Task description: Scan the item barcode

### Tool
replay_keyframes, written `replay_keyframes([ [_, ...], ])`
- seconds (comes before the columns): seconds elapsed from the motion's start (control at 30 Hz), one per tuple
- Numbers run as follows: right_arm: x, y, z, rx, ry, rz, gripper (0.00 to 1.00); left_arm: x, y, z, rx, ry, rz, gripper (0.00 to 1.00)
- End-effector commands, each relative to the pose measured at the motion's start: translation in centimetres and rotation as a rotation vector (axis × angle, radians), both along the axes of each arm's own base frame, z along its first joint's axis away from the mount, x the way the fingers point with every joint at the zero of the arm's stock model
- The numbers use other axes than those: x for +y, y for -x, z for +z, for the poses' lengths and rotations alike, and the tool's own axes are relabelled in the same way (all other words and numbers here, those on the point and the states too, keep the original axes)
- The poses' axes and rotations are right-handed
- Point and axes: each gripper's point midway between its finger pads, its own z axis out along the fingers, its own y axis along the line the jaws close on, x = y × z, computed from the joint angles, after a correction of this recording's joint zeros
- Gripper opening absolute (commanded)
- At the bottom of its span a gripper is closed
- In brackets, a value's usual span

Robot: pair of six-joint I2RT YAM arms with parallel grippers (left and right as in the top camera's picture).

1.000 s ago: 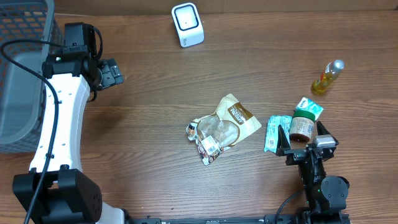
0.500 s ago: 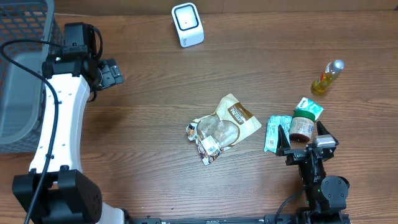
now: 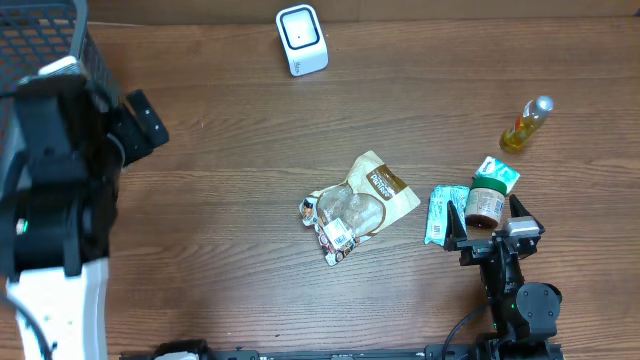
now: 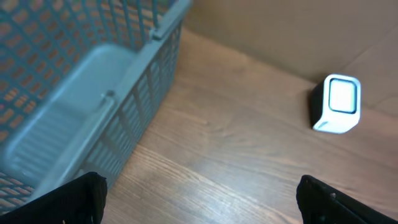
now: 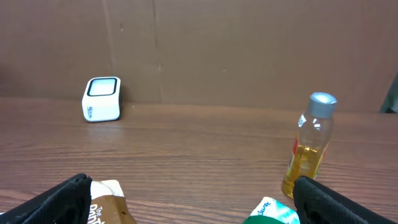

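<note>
Mostly wood tbl (image 3: 250,140) — scanner (image 3: 301,38) nr wall (image 5: 217,50)

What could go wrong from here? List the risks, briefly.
1. The jar sits crowded by green packets, right at the open right gripper; a grab may drag a neighbour along.
2. The upright bottle looks easy to tip if an arm sweeps past it.
3. The snack bag lies crumpled, so its barcode may be hard for the scanner to read.
</note>
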Motion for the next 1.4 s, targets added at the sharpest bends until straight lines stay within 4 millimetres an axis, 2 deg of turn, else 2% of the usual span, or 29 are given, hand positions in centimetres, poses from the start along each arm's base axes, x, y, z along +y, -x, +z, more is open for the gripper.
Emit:
replay_keyframes([
  [0.0,0.2,0.0,-0.3,0.001,0.002,0.006,1.00,-0.1,0.0,0.1,0.000,-0.009,-0.004,1.00],
  [0.13,0.2,0.0,-0.3,0.001,0.002,0.006,1.00,-0.3,0.1,0.1,0.005,-0.009,-0.008,0.99],
  [0.3,0.2,0.0,-0.3,0.001,0.002,0.006,1.00,-1.6,0.4,0.2,-0.004,-0.010,-0.051,1.00],
  [0.43,0.2,0.0,-0.3,0.001,0.002,0.006,1.00,-2.9,1.5,-1.3,0.017,-0.009,-0.093,1.00],
  [0.53,0.2,0.0,-0.3,0.001,0.002,0.006,1.00,-3.4,3.0,-4.6,0.083,-0.008,-0.112,1.00],
  [0.87,0.2,0.0,-0.3,0.001,0.002,0.006,1.00,-3.1,10.4,-20.7,0.439,-0.004,-0.115,0.99],
  [0.97,0.2,0.0,-0.3,0.001,0.002,0.006,1.00,-3.0,12.9,-24.6,0.539,-0.003,-0.115,0.99],
  [1.07,0.2,0.0,-0.3,0.001,0.002,0.006,1.00,-1.7,14.1,-26.9,0.583,-0.094,-0.106,0.99],
  [1.37,0.2,0.0,-0.3,0.001,0.002,0.006,1.00,-1.7,14.0,-30.3,0.527,-0.094,-0.101,0.99],
])
